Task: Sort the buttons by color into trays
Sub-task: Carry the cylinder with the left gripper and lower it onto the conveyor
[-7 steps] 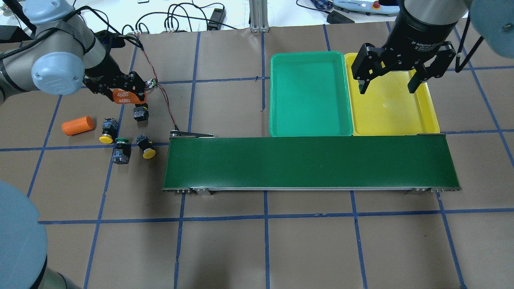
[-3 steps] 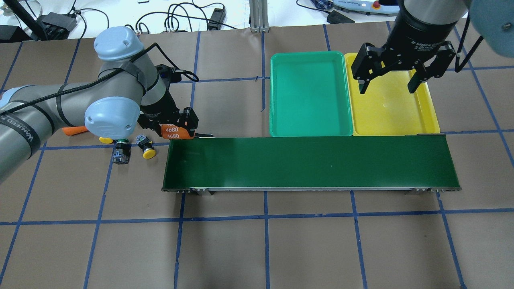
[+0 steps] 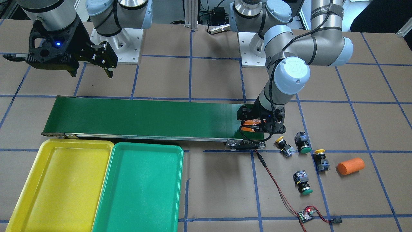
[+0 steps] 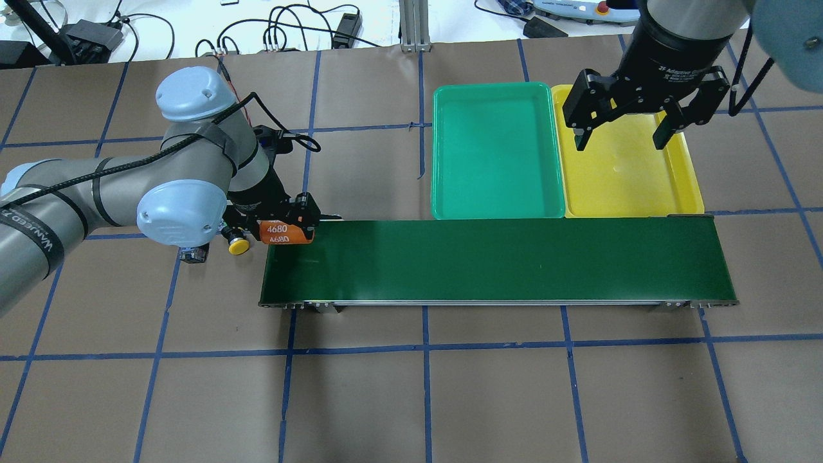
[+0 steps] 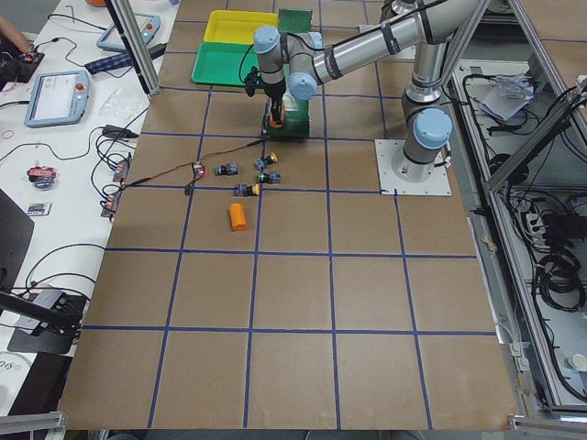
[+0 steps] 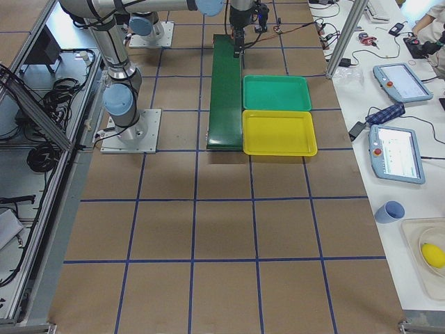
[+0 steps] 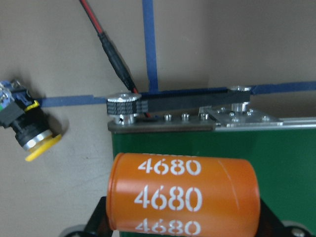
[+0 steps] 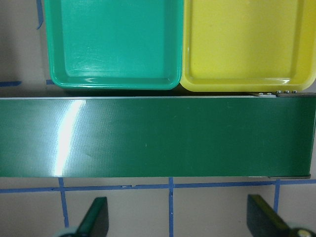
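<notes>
Four buttons lie on the brown table beyond the conveyor's left end: a yellow-capped one point(image 3: 283, 145), a green-capped one point(image 3: 302, 143), another yellow one point(image 3: 321, 159) and another green one point(image 3: 303, 182). In the overhead view the left arm hides most of them; one yellow button point(image 4: 238, 245) shows. My left gripper point(image 4: 286, 231) is shut on an orange cylinder marked 4680 point(image 7: 182, 195) and holds it over the conveyor's left end. My right gripper point(image 4: 622, 138) is open and empty high above the conveyor. The green tray point(image 4: 495, 154) sits beside the yellow tray. Both trays hold nothing.
The long dark-green conveyor belt point(image 4: 501, 260) runs in front of both trays. A second orange cylinder point(image 3: 351, 166) lies past the buttons. A small circuit board with a red light point(image 3: 305, 215) and its red-black wire point(image 3: 273, 180) lie near the conveyor's end.
My left arm has carried the orange cylinder to the right, from beside the buttons to over the conveyor's left end. The right arm has not moved.
</notes>
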{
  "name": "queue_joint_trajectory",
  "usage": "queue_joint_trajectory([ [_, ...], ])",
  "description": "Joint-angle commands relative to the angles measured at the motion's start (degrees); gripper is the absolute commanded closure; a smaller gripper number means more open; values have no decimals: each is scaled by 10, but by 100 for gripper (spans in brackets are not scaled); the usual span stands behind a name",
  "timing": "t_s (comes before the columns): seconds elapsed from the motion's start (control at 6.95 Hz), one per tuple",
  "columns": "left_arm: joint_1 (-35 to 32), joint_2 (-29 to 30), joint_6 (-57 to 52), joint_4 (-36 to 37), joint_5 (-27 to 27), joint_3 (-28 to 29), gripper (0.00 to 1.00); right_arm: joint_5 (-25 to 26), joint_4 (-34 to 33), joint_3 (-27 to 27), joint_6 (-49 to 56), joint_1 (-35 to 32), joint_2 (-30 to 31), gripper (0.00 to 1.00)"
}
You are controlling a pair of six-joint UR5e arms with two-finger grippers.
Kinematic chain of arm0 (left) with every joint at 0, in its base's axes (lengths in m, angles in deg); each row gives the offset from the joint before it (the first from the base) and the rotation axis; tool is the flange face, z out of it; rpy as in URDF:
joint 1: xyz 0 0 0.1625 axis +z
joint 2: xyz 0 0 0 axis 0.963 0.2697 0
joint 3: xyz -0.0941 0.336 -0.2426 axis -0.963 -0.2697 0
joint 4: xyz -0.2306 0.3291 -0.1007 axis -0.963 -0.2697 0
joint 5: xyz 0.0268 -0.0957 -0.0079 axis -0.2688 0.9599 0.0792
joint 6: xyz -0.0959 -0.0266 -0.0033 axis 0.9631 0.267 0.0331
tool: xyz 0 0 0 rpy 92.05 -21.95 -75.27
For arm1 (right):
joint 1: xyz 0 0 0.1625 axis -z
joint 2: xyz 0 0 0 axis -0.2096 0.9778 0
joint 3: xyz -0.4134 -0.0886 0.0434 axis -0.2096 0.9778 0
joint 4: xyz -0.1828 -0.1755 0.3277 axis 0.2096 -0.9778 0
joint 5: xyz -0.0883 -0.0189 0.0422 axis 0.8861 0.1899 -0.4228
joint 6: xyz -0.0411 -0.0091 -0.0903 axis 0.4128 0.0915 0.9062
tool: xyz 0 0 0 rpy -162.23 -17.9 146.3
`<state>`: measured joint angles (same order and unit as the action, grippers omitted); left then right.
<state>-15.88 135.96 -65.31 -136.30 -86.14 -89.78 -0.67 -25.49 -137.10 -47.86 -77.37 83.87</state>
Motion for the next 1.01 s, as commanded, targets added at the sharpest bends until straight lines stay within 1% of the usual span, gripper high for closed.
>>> queue_joint_trajectory([
  [0.0,0,-4,2,-5,2,-8,3,0,0,0,0,0,0,0],
  [0.14,-1,-5,2,-5,6,-11,0,0,0,0,0,0,0,0],
  [0.43,-1,-16,2,-8,5,-6,0,1,0,-1,0,0,0,0],
  [0.58,-1,-37,3,-21,6,3,0,0,0,0,0,0,0,0],
  [0.72,5,-58,3,-68,4,31,0,0,0,0,0,0,0,0],
  [0.86,14,-72,1,-137,0,82,0,1,0,0,0,0,0,0],
])
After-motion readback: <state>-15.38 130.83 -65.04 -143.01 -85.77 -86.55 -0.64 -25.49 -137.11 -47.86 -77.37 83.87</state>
